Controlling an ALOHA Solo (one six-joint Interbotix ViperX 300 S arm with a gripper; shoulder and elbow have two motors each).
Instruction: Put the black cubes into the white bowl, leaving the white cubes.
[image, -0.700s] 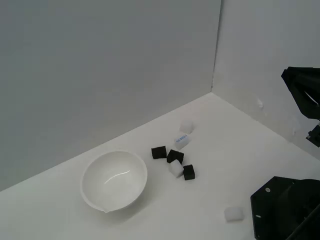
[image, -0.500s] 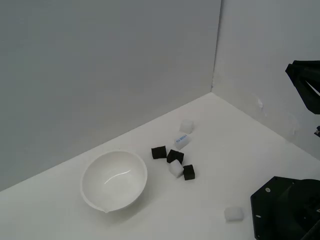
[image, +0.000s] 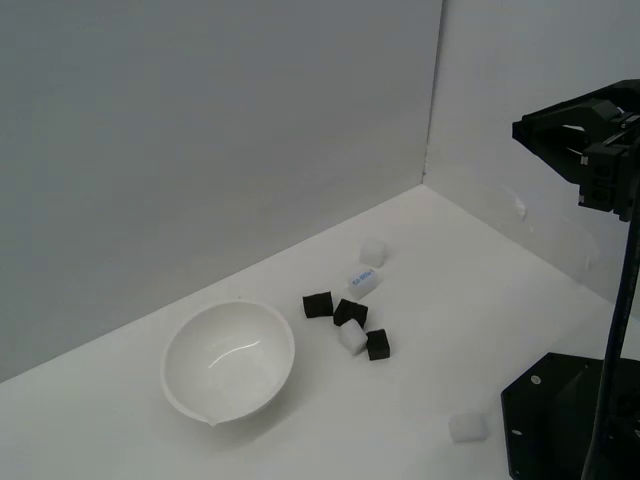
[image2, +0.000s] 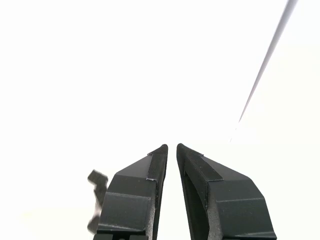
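Note:
Three black cubes (image: 318, 305) (image: 350, 312) (image: 378, 344) lie in a loose cluster on the white floor, to the exterior view's right of the white bowl (image: 228, 360), which looks empty. White cubes lie among them: one (image: 373, 252) farthest back, a blue-labelled one (image: 364, 282), one (image: 351, 337) between the black cubes, and one (image: 466, 428) apart near the front. My gripper (image: 527, 130) hangs high at the exterior view's right, far above the cubes. In the wrist view the gripper (image2: 171, 147) has its fingers nearly together, holding nothing.
Grey walls meet in a corner behind the cubes. The arm's black base (image: 570, 420) fills the exterior view's lower right, close to the lone white cube. The wrist view is washed out white; a dark blurred shape (image2: 97, 182) shows beside one finger.
The gripper has swung up and toward the exterior view's left, coming more fully into view. The cubes and the bowl have not moved.

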